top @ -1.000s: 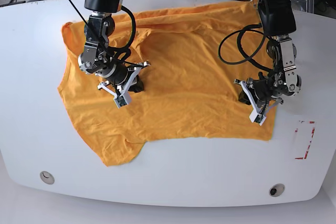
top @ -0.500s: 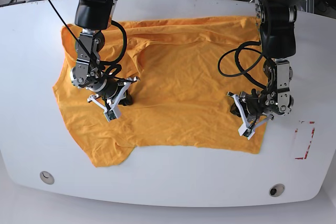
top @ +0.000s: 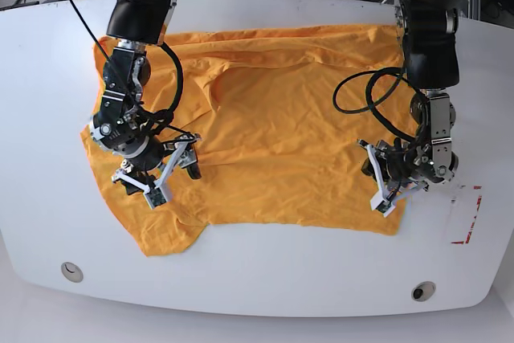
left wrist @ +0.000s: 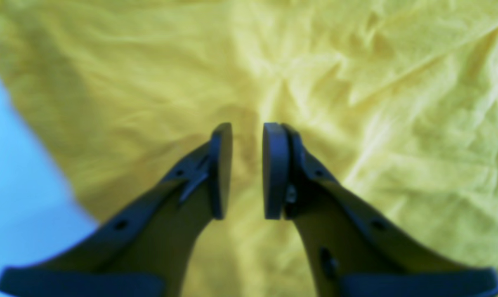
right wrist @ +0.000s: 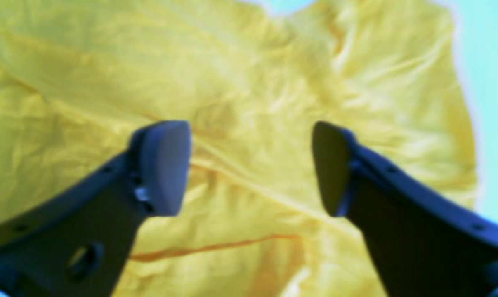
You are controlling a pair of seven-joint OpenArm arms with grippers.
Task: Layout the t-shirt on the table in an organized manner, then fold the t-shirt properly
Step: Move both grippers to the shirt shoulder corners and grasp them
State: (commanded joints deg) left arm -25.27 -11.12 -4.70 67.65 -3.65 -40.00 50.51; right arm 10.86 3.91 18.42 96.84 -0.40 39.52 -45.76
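Orange-yellow t-shirt [top: 273, 134] spread over the middle of the white table [top: 265, 279], mostly flat but creased, with a loose sleeve flap at its near corner on the base view's left and a raised fold running along the far edge. The right gripper [top: 152, 173] hovers low over that sleeve side, its jaws wide apart with nothing between them, as the right wrist view confirms [right wrist: 249, 165]. The left gripper [top: 387, 184] sits over the near hem corner on the opposite side; in the left wrist view [left wrist: 247, 169] its pads stand a narrow gap apart, and no cloth is visibly pinched. The fabric appears light, limp and prone to drag and bunch rather than slide as one sheet; judged best taken at hem corners, sleeve edges or shoulder seams, pinching a single layer.
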